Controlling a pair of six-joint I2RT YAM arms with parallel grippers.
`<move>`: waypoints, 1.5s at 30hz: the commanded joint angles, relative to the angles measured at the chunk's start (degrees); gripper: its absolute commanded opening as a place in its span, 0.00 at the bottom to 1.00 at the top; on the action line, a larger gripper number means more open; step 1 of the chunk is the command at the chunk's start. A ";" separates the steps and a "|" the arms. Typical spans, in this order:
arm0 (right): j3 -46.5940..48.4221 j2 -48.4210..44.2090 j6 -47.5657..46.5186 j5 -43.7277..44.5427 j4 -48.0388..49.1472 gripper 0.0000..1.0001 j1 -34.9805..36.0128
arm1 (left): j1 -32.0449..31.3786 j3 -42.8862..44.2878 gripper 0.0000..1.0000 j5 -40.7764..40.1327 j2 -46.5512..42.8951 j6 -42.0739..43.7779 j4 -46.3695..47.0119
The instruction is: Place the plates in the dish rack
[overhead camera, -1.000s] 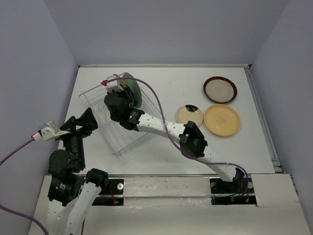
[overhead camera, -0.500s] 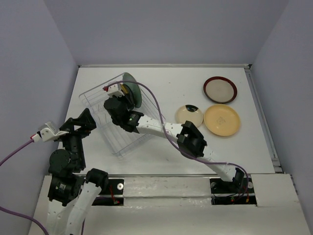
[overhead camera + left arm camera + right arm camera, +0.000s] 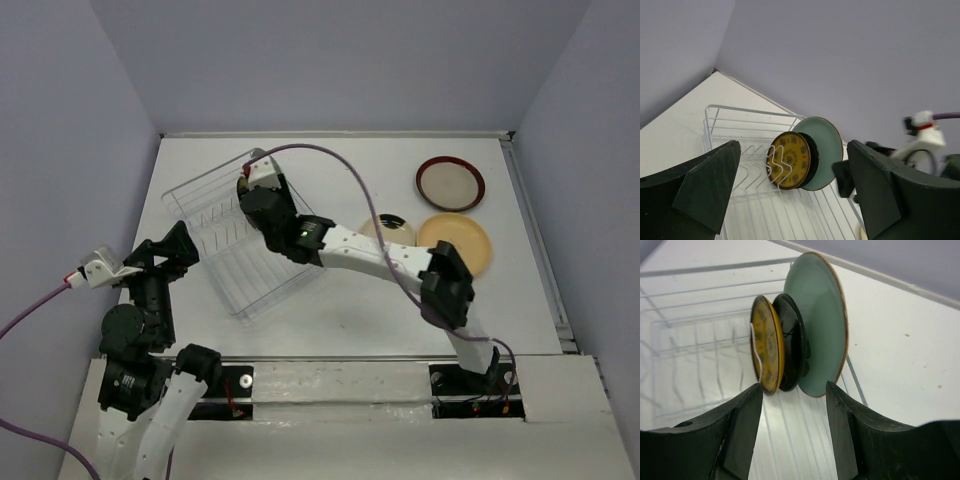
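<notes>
Three plates stand on edge at the far end of the dish rack [image 3: 700, 340]: the small yellow patterned one [image 3: 767, 352], the small black one [image 3: 792, 347] and the mint-green one [image 3: 817, 320]. My right gripper [image 3: 794, 390] is open just short of their lower edges, holding nothing. From above, the right gripper [image 3: 250, 190] covers them over the dish rack [image 3: 215, 255]. The left wrist view shows the yellow plate [image 3: 790, 160] and the green plate [image 3: 829, 142] in the dish rack [image 3: 730, 112]. My left gripper [image 3: 793, 147] is open and empty, well back from the rack, also seen from above as the left gripper [image 3: 172, 248].
Three plates lie flat on the table at the right: a red-rimmed beige one [image 3: 450, 183], a plain orange-yellow one [image 3: 462, 240] and a cream dark-rimmed one [image 3: 392, 228], the last two partly under my right arm [image 3: 380, 255]. A raised ledge runs along the table's near edge.
My right gripper has opened and let go of the yellow plate, which now stands in the rack. The right arm's elbow has swung right. The left arm has not moved.
</notes>
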 commanded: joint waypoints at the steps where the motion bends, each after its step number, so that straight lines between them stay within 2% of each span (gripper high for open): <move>1: -18.26 -20.85 15.93 -12.82 -1.01 0.59 -5.76 | 0.18 0.12 0.99 1.56 1.26 0.97 3.49; 2: -28.45 -27.76 17.89 -14.25 -1.01 0.59 -6.91 | 0.09 0.03 0.99 1.92 1.34 1.06 3.84; 3: -28.55 -31.22 19.82 -15.39 -1.01 0.59 -8.32 | 0.09 -0.06 0.99 2.36 1.34 1.14 3.84; 4: -38.64 -34.56 24.37 -18.01 -1.09 0.59 -9.81 | 0.09 -0.15 0.99 3.32 1.43 1.23 4.19; 6: -48.80 -41.59 29.66 -21.01 -1.01 0.58 -15.25 | 0.00 -0.41 0.99 4.29 1.26 1.23 4.37; 7: -58.16 -48.50 31.86 -22.86 -0.92 0.58 -16.75 | 0.00 -0.41 0.99 5.08 1.34 1.32 4.63; 9: -66.48 -55.74 37.67 -23.31 -0.92 0.57 -20.52 | 0.00 -0.50 0.99 5.61 1.69 1.41 4.81; 10: -73.39 -62.83 41.08 -23.92 -0.92 0.57 -21.77 | 0.00 -0.58 0.99 6.05 1.78 1.32 4.90; 14: -82.14 -75.17 45.50 -21.65 -5.12 0.58 -27.74 | 0.00 -0.67 0.99 6.75 2.49 1.23 5.07; 17: -84.96 -79.32 46.03 -23.74 -7.25 0.59 -34.86 | 0.00 -0.76 0.99 7.46 3.19 1.23 5.16; 20: -86.03 -78.28 46.47 -30.33 -5.85 0.59 -40.93 | 0.18 -0.76 0.99 7.55 3.28 1.23 5.25; 24: -87.08 -71.36 46.21 -34.20 0.46 0.59 -40.94 | 0.26 -0.76 0.99 7.46 3.45 1.32 5.25; 27: -87.79 -68.19 44.80 -41.40 6.79 0.55 -40.94 | 0.26 -0.76 0.99 7.81 3.54 1.23 5.25; 37: -86.56 -58.52 46.12 -42.30 15.60 0.55 -40.94 | 0.53 -0.76 0.99 8.25 3.45 1.23 5.43; 41: -86.65 -51.40 49.54 -40.72 21.04 0.45 -41.47 | 0.53 -0.76 0.99 8.16 3.54 1.32 5.43; 45: -86.30 -46.56 51.92 -40.72 26.31 0.40 -42.69 | 0.53 -0.76 0.99 7.90 3.45 1.41 5.43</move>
